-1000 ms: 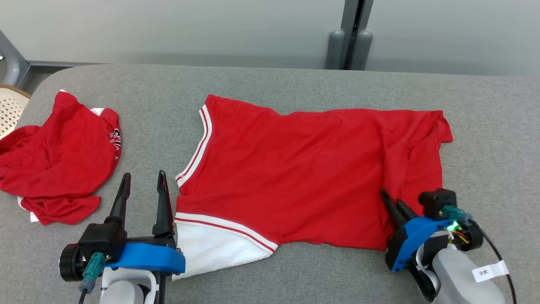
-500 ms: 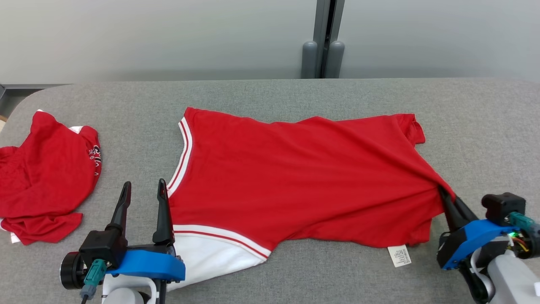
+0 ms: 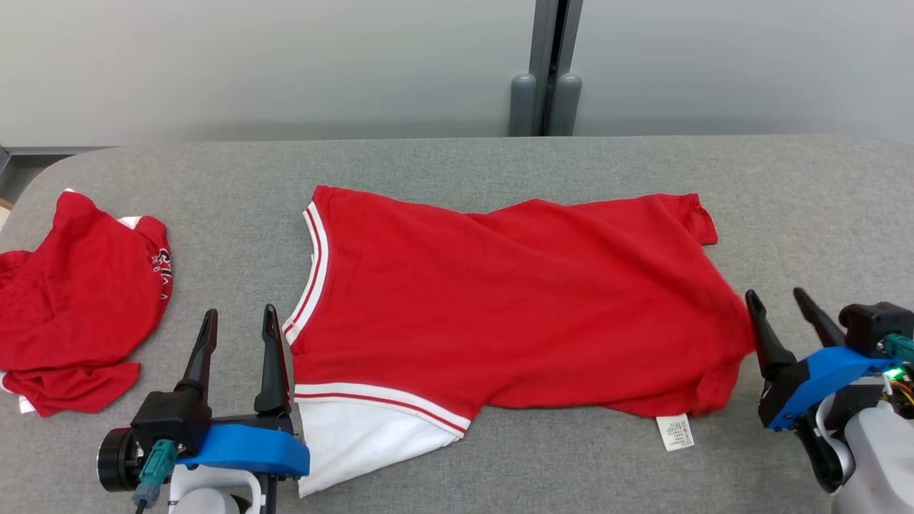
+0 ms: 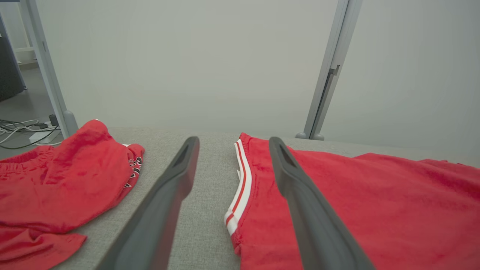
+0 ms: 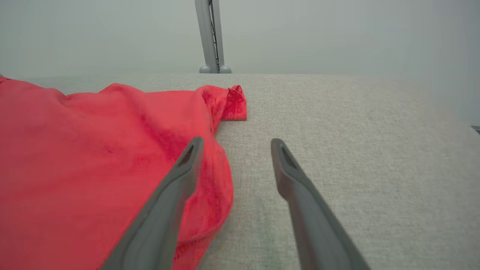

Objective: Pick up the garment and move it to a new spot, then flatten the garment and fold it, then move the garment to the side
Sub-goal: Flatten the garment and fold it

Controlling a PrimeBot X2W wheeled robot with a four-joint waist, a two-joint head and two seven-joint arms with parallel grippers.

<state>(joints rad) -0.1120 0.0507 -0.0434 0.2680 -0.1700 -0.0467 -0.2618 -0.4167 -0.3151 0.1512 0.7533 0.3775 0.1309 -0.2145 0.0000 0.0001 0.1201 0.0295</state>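
The garment (image 3: 514,307), a red shirt with white-striped trim and a white panel at its lower left, lies spread across the grey table (image 3: 457,160). A white label sticks out at its near right edge. My left gripper (image 3: 239,321) stands open at the shirt's left edge, its right finger (image 4: 300,202) over the red cloth (image 4: 375,210) and nothing between the fingers. My right gripper (image 3: 778,300) is open just off the shirt's right edge, its left finger (image 5: 172,202) beside the bunched hem (image 5: 112,161), holding nothing.
A second red garment (image 3: 71,293) lies crumpled at the table's left end, also in the left wrist view as a red heap (image 4: 56,180). A grey post (image 3: 546,68) stands behind the table's far edge. Bare grey table surface lies right of the shirt (image 5: 356,150).
My right gripper pulled the shirt's right side outward to the right, then opened and let go of the cloth. The camera shifted. The left gripper stayed open in place.
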